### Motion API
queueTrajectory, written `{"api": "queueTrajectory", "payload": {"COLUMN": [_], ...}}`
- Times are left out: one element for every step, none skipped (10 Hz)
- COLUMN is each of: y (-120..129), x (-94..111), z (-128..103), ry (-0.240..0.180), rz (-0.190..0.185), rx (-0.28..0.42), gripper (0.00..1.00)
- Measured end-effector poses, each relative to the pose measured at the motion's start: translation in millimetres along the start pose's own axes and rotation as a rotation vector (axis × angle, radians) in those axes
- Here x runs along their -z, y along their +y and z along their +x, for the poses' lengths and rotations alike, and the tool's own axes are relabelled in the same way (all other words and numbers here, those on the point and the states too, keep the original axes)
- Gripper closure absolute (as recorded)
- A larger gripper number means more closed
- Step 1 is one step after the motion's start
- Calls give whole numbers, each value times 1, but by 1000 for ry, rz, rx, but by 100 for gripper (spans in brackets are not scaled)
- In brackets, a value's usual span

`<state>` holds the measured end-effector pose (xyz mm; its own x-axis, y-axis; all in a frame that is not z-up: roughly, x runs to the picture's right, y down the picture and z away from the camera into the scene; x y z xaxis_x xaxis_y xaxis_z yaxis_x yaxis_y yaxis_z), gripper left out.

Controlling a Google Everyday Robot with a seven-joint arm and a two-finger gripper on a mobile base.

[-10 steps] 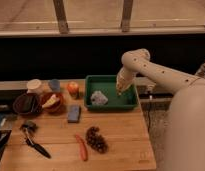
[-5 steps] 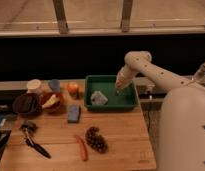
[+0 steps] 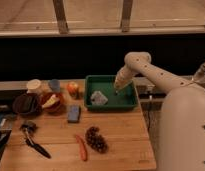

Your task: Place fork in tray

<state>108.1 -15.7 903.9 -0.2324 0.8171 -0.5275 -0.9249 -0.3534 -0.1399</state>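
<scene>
Over the right end of the tray (image 3: 127,103) hangs the hand (image 3: 117,90), lowered from the pale arm (image 3: 151,74) that reaches in from the robot's body on the right. Whether its two fingers are apart, together or clamped on something cannot be told from this view, and the fork itself cannot be made out — it may be hidden at the fingertips, but that is unsure.

Just left of the hand, inside the green tray, lies a crumpled grey-white object (image 3: 99,97), apart from the fingers. The tray sits at the back of the wooden bench (image 3: 116,140), toward its right side.

Left of the tray, close to its wall, stands an orange-red round fruit (image 3: 72,88). Farther left are a small grey cup (image 3: 54,85) and a pale cup (image 3: 33,85), and in front of them two dark round bowls — one (image 3: 52,101) holding something pale yellow, the other (image 3: 26,104) with dark contents.

Before the tray's left corner lies a blue sponge-like block (image 3: 73,113). Nearer the front edge rest a dark cluster that looks like grapes (image 3: 96,139) and, just beside it, an orange carrot-like stick (image 3: 82,147). Well to the left lies a black-handled tool (image 3: 33,142).
</scene>
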Motion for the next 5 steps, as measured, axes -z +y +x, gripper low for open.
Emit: {"api": "queueTrajectory", "payload": {"y": [-1,0,0,-1,-1], "x": [0,0,0,0,0], "z": [0,0,0,0,0], "ry": [0,0,0,0,0], "rz": [0,0,0,0,0], "rx": [-1,0,-1,-1,-1], "gripper": [52,44,32,24,20]}}
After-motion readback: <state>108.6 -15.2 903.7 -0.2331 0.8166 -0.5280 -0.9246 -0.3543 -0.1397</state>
